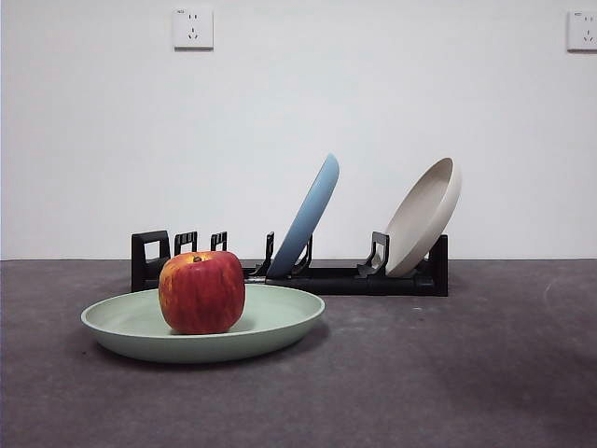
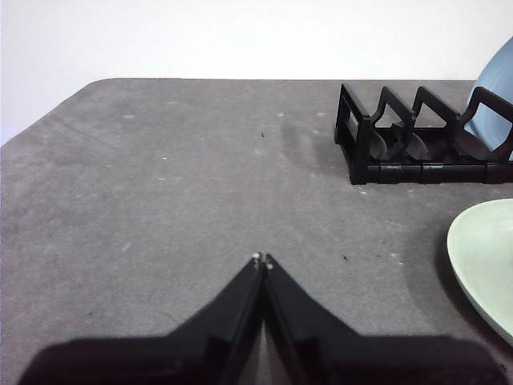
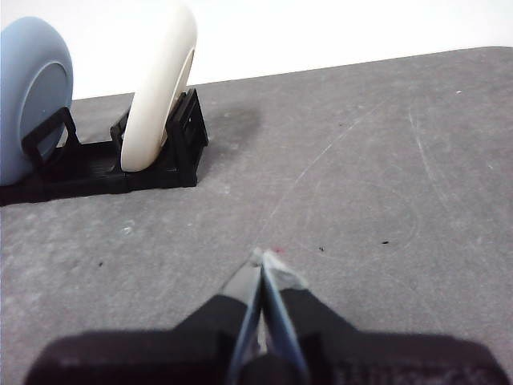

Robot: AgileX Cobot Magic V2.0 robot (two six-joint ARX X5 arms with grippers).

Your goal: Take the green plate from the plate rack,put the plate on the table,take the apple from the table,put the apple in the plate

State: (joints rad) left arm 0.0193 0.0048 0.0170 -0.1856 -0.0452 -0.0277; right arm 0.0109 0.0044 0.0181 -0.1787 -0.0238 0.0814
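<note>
Since the apple already sits in the green plate on the tabletop just before the plate rack, the task looks complete; left claw and right claw are closed, empty, apart from it.

Left tool: two matte black wedge-shaped jaws, small pale specks at the tips. Right tool: same black wedges, tips wrapped in greyish-clear tape, tiny red fleck at the tip.
</note>
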